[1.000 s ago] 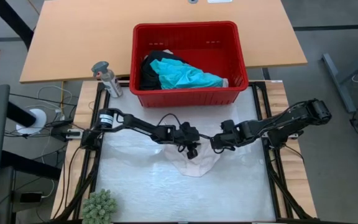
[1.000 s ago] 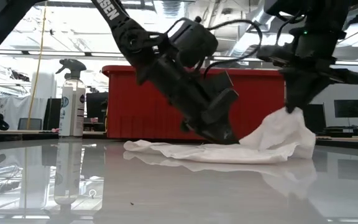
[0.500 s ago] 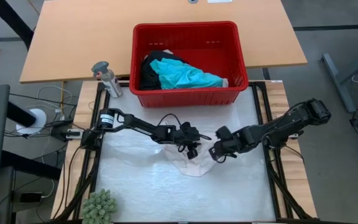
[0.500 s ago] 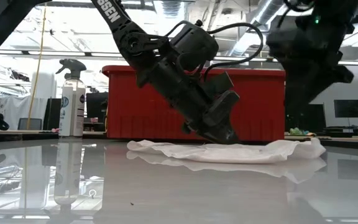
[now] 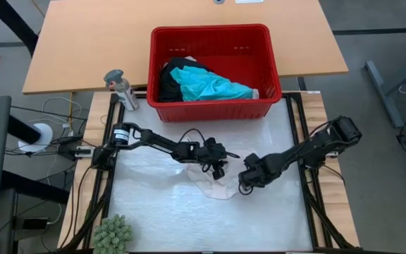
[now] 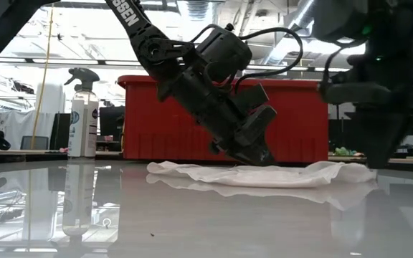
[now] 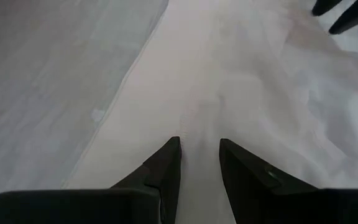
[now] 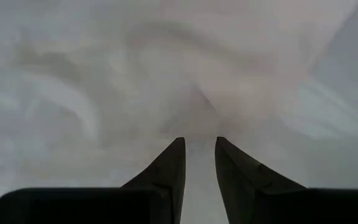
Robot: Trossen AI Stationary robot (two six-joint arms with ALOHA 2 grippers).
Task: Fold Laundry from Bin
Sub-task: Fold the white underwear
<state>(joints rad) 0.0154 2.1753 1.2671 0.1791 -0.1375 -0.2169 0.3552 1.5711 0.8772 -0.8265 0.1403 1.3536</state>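
A small white garment (image 5: 216, 185) lies spread flat at the table's middle, and it shows as a low crumpled strip in the low view (image 6: 264, 174). My left gripper (image 5: 219, 171) slants down onto its far part, shut on the cloth (image 7: 199, 146). My right gripper (image 5: 244, 186) points down at the garment's right end (image 6: 368, 172), close above the cloth (image 8: 197, 143). The red bin (image 5: 213, 107) stands at the table's far edge, with a turquoise shirt (image 5: 213, 86) and black clothing (image 5: 169, 81) inside. My left gripper has its two fingertips (image 7: 169, 155) set down on the white garment's far part (image 7: 199, 121), with a narrow strip of cloth between them. The fingers slant down from the table's left. One layer or several, I cannot tell. The garment lies slack on the table.
A spray bottle (image 5: 120, 88) stands left of the bin at the table's far left corner. A small green plant (image 5: 111, 233) sits at the near left corner. Bare white table surface (image 5: 154, 204) lies to the near and left of the garment.
My right gripper has let go of the garment's right end, which it held raised; that end has dropped flat onto the table. The gripper then went toward the table's near edge and down, rolling a little. My left gripper has kept still on the cloth.
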